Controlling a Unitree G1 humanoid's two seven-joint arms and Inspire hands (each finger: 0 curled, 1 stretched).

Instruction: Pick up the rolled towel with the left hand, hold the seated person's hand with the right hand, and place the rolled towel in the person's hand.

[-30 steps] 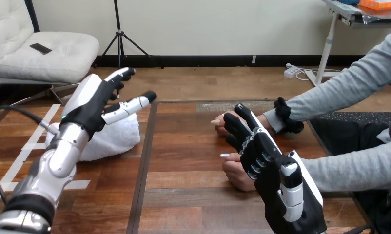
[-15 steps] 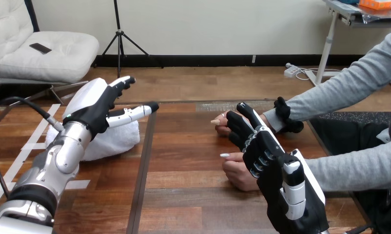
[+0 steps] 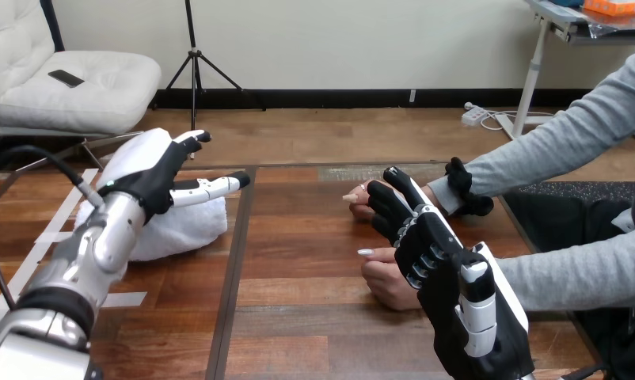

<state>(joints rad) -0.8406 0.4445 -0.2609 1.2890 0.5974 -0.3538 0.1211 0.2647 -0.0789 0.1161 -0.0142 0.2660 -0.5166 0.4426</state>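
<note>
The rolled white towel (image 3: 176, 226) lies on the table at the left, partly hidden by my left arm. My left hand (image 3: 152, 170) hovers just above it, open, with fingers and thumb spread. My right hand (image 3: 425, 245) is open at the right, its straight fingers partly hiding the person's farther hand, which rests on the table. The person's nearer hand rests on the table, partly hidden by my right hand. I cannot tell whether my right hand touches either of them.
A dark seam (image 3: 233, 261) runs front to back through the wooden table between the towel and the person's hands. The person's grey-sleeved arms (image 3: 552, 150) come in from the right edge.
My left hand has sunk lower and drawn a little to the left, closer over the towel. My right hand and the person's hands have hardly moved.
</note>
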